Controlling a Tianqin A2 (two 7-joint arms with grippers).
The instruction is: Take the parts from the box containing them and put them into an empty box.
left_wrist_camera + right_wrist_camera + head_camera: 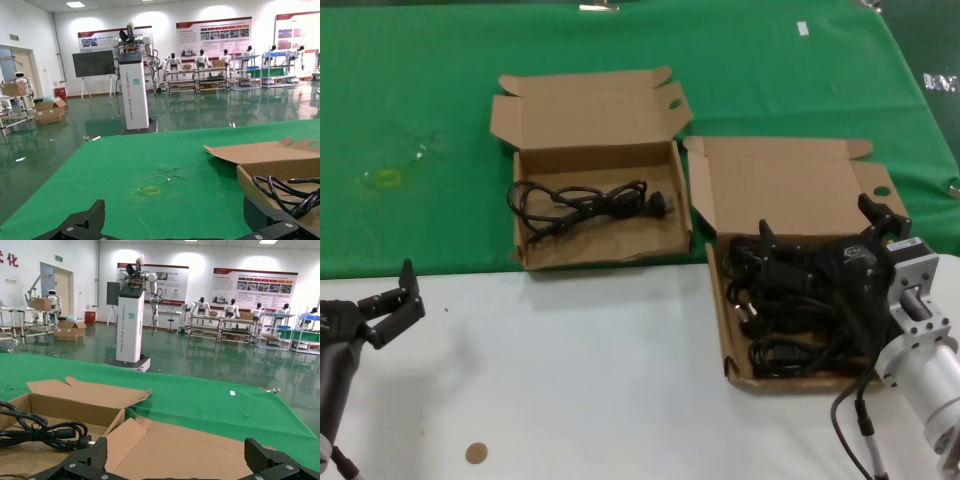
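Note:
The longer cardboard box (729, 345) stands at the right, full of several black power cords (788, 318). My right gripper (818, 226) hangs open and empty just above the far end of that pile; in the right wrist view (177, 459) only the box's lid (200, 445) shows between its fingers. The squarer box (532, 254) stands further left and holds one coiled black cord (582, 200), which also shows in the left wrist view (289, 192) and the right wrist view (42, 432). My left gripper (392, 303) is open and empty, low at the near left over the white table.
The right box straddles the edge between the green cloth (420, 120) and the white table (580, 360) and the left box sits on the cloth just behind it, both lids open and lying back. A small brown disc (476, 453) lies near the front. A yellowish mark (385, 178) is on the cloth at the left.

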